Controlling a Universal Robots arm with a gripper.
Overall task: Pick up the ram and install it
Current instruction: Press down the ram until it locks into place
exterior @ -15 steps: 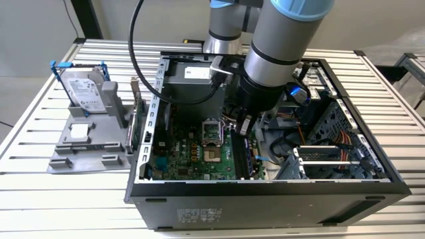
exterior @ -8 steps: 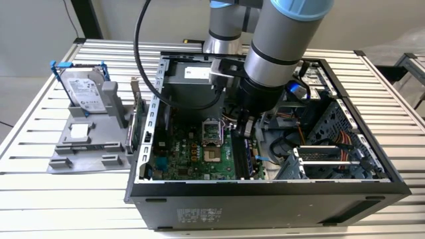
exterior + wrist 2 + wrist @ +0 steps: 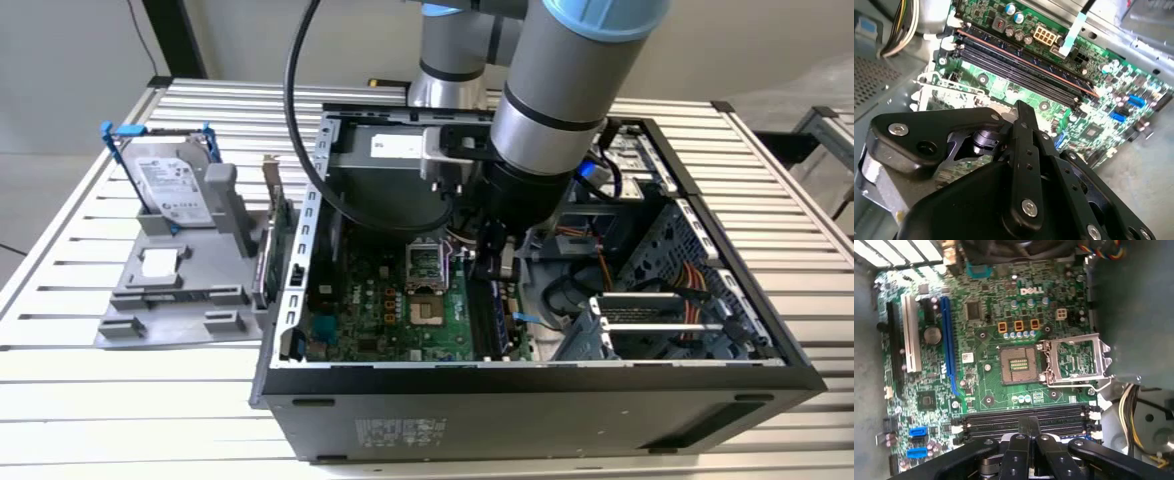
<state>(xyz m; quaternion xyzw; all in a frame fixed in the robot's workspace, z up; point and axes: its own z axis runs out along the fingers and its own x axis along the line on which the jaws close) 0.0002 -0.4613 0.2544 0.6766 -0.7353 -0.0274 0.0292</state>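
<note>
Looks like the seating stage of the install, judging by position. Gripper [image 3: 1029,421] down inside the case, right at the memory slots [image 3: 1004,420], fingers drawn together with no gap and nothing visibly clamped between them. Tips sitting just over the near row of the memory slots, contact itself hidden. In the second wrist view, a long dark strip with a reddish top edge standing in the memory slots: probably the ram [image 3: 1024,62], though hard to say for certain. Next move calls for straight, even pressure along the memory slots, no tilt.
</note>
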